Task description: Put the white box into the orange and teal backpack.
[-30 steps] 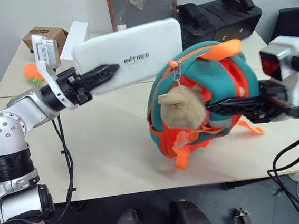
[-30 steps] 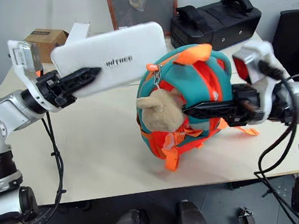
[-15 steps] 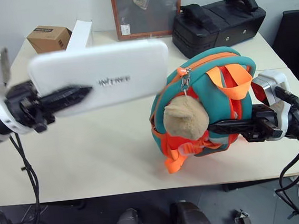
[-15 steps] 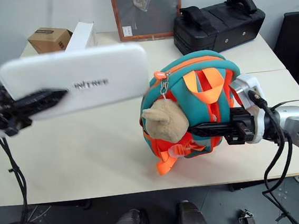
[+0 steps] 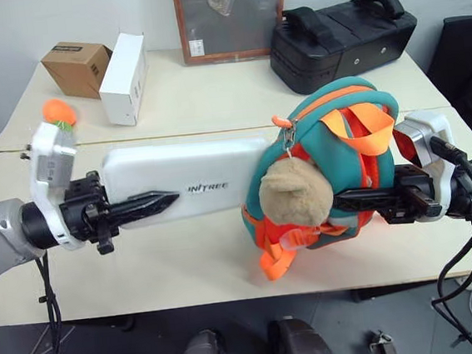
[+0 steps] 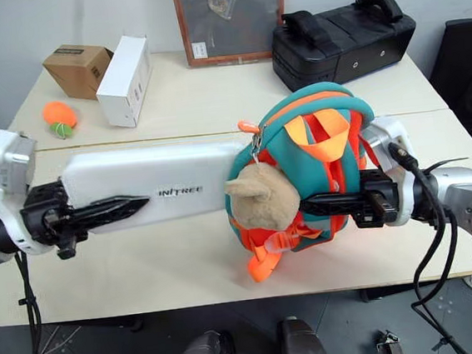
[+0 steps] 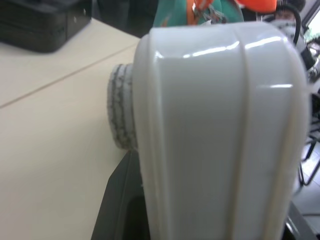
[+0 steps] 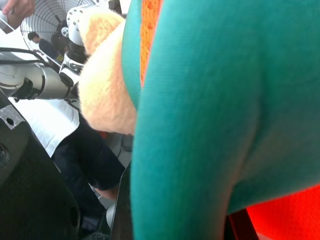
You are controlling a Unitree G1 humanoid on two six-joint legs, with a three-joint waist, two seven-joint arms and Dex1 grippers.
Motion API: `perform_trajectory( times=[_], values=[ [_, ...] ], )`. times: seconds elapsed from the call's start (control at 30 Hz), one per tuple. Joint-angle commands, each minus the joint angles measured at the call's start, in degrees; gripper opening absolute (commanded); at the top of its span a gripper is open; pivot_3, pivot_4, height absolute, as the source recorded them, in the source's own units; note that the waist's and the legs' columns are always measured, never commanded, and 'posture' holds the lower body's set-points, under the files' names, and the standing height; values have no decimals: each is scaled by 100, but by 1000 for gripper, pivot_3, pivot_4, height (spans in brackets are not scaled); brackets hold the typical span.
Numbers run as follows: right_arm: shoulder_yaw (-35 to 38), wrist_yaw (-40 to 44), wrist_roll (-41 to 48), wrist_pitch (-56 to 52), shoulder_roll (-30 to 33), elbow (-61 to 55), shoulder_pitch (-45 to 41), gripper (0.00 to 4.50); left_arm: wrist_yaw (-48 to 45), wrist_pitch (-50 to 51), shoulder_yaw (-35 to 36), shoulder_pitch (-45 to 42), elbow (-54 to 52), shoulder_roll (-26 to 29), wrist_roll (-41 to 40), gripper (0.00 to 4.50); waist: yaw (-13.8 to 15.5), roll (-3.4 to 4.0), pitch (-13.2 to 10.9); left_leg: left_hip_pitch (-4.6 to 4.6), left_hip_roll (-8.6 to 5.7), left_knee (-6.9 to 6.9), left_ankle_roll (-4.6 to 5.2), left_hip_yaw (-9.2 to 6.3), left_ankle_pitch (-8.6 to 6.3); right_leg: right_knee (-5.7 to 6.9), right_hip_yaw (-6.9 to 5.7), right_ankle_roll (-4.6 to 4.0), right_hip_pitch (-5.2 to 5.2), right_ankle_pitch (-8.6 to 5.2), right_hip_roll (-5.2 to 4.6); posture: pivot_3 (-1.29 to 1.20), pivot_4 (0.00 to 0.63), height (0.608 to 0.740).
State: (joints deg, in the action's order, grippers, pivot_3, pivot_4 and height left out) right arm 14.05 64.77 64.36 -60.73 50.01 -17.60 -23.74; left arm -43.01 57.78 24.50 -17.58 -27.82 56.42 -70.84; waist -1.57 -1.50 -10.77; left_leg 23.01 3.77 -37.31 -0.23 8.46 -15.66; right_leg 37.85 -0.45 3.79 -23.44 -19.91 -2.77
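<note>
Two sets of jaws share the job: the left gripper (image 5: 151, 205) clamps the white box (image 5: 188, 180) level, its long axis aimed at the orange and teal backpack (image 5: 335, 163), far end touching it, while the right gripper (image 5: 347, 200), closed, pinches the backpack upright above the tabletop (image 5: 185, 257).

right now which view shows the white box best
The left eye view: the white box shows along its length, level, lettering visible, the left claw shut on one end and the other end at the orange and teal backpack. The right eye view shows the same. The left wrist view gives a close end-on look.
</note>
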Motion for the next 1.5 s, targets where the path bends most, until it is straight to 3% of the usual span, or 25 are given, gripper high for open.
perform_trajectory(
  times=[0.03, 0.2, 0.3, 0.43, 0.6, 0.73, 0.93, 1.13, 1.23, 1.4, 1.5],
  values=[
    [20, 63, -31, 204, -11, -81, 13, 30, -462, -161, -294, -176, -241, 183, 106, 1222, 2, 0, 0, 0, -1, -1, 0, 0, 0, 0, 0, 0, 0, 0, 0, 0, 150, 740],
    [-72, 94, -139, 358, -82, -89, 63, 30, -1200, -213, -256, -632, 230, 826, 269, 1222, -21, 0, 0, 3, 0, 3, 0, 2, 0, 0, 1, 0, -6, 0, 4, 0, 150, 740],
    [-116, 126, -183, 427, -103, -102, 88, 30, -1430, -316, -593, -830, 236, 901, 482, 1222, -26, 1, 0, 1, 1, 10, -2, 11, 1, 1, 8, -2, -12, -1, 8, 0, 150, 740],
    [-163, 167, -210, 500, -101, -141, 135, 30, -1135, -473, -1383, -1196, 59, 403, 903, 1222, -4, 1, 0, 1, 1, 7, -2, 10, 1, 1, 9, -2, -10, -1, 9, 0, 150, 740],
    [-215, 255, -245, 549, -43, -216, 115, 30, -998, -699, -1809, -1300, -53, -6, 1392, 1222, 1, -1, 0, 6, 0, -3, 2, 7, 0, 3, 22, 2, -8, 1, 14, 0, 150, 740],
    [-124, 419, -238, 565, 78, -270, 214, 30, -512, -1063, -1706, -1618, 678, -289, 2070, 1222, 1, -1, 0, 3, 1, -6, 1, 8, 0, 7, 24, 2, -8, 1, 18, 0, 150, 740],
    [186, 502, 134, 446, 240, -467, 442, 30, -255, -1166, -1594, -1853, 1055, -700, 2278, 1222, 6, -2, 1, 5, 2, -10, 2, 6, 0, 10, 24, 3, -7, 1, 18, 0, 150, 740],
    [86, 223, 9, 563, 114, -369, 443, 30, -1132, -573, -1024, -1486, 705, -41, 1494, 1222, -42, -4, 0, 4, 4, -8, 1, 10, 1, 13, 25, 4, -11, 2, 17, 0, 150, 740],
    [39, 148, 10, 573, 48, -325, 396, 30, -1597, -543, -871, -1272, 705, 386, 1481, 1222, -27, -4, 0, 3, 7, -4, -5, 10, 4, 15, 24, 1, -15, 0, 19, 0, 150, 740],
    [-54, 108, 10, 568, -16, -322, 315, 30, -2261, -754, -1137, -1680, 1127, 874, 1808, 1222, -6, -4, 1, 3, 4, -9, -4, 11, 4, 14, 24, 1, -12, 0, 20, 0, 150, 740],
    [-70, 115, -1, 574, -15, -285, 285, 30, -2494, -825, -1477, -2040, 1271, 795, 1937, 1222, 8, -4, 1, 4, 1, -8, -2, 11, 3, 12, 23, 1, -13, 0, 19, 0, 150, 740]
  ],
)
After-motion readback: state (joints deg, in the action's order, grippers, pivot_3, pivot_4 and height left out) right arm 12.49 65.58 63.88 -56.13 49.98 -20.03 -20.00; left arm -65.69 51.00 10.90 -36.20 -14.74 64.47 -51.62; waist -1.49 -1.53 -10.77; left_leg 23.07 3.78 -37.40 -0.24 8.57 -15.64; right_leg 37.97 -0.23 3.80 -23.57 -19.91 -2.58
